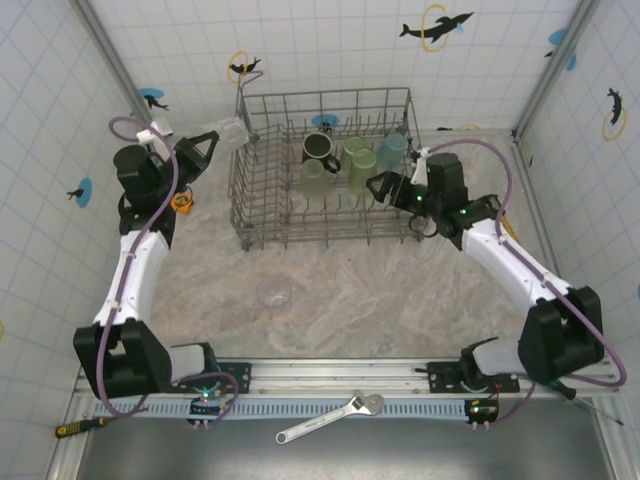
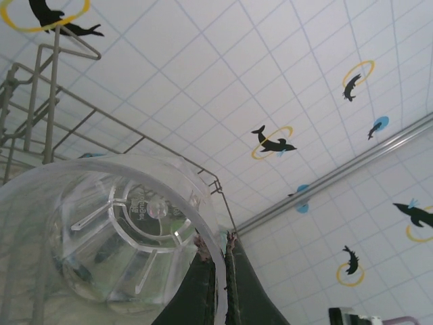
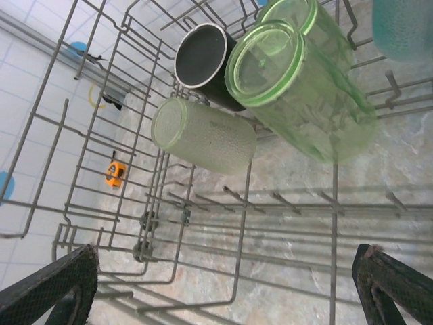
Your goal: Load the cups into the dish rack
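Note:
The dish rack stands at the back middle of the table. Inside it are a black mug, light-green tumblers and a teal tumbler. My left gripper is shut on the rim of a clear cup, held in the air at the rack's far left corner. The left wrist view looks into that cup, its wall pinched between the fingers. My right gripper stands open over the rack's right side. A second clear cup lies on the table.
An orange tape measure sits left of the rack, below the left arm. A wrench and a screwdriver lie on the near ledge. Tiled walls close in the back and both sides.

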Robot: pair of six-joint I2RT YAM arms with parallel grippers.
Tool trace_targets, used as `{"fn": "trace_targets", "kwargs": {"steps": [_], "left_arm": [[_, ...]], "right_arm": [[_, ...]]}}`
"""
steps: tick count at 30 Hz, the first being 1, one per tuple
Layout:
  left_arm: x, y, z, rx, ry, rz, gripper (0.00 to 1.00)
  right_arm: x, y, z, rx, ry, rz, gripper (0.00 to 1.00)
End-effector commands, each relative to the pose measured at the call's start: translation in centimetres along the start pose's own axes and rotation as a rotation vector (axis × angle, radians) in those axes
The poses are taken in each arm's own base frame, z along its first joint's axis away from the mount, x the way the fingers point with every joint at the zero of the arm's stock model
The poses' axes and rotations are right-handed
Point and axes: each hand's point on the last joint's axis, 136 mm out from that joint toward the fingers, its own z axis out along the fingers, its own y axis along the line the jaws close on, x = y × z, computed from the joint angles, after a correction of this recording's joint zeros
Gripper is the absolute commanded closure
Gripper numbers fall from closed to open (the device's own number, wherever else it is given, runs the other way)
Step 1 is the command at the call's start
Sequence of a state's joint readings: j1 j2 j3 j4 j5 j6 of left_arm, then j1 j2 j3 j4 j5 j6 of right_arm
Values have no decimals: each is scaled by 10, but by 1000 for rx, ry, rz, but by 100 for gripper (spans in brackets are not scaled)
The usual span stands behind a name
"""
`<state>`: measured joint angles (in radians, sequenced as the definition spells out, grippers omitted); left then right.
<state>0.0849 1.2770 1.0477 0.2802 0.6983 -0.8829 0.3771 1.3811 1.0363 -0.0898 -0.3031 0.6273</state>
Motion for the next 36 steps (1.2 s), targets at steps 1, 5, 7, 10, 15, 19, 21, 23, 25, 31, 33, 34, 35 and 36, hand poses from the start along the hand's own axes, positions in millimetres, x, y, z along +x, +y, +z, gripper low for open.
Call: {"fn": "trace_targets", "kwargs": {"steps": [1,5,7,10,15,19,21,23,25,31,33,34,35,36], "left_arm": [[-15,-39,3,149,-29,11,100],[-9,-44,19,176,6,-6,100],[-4,-50,25,207,21,-18,100],[3,-54,35,228,35,-28,100],[18,-58,51,248,75,-58,100],[28,-55,59,242,88,-65,100],[32,-54,62,243,96,-71,100],[35,-52,65,245,97,-83,100],[38,-53,69,258,102,-88,100],[47,-54,79,275,121,-104,100],[51,-53,81,278,126,-103,100],[52,-53,81,283,125,-100,100],[54,-52,82,283,126,-102,100],[55,-52,83,285,126,-104,100]], "right_arm": [[-21,26,8,-136,-26,4,0],[-30,40,17,-228,-42,21,0],[-34,47,21,-273,-51,36,0],[-39,54,25,-318,-61,47,0],[-49,60,35,-346,-65,62,0],[-54,69,44,-411,-69,113,0],[-56,73,48,-445,-70,150,0],[-56,82,52,-478,-71,163,0],[-57,91,56,-488,-72,169,0],[-58,108,69,-494,-80,239,0],[-60,111,73,-509,-85,275,0],[-61,113,74,-514,-89,295,0],[-62,114,76,-520,-94,310,0],[-63,116,78,-523,-96,333,1]]}}
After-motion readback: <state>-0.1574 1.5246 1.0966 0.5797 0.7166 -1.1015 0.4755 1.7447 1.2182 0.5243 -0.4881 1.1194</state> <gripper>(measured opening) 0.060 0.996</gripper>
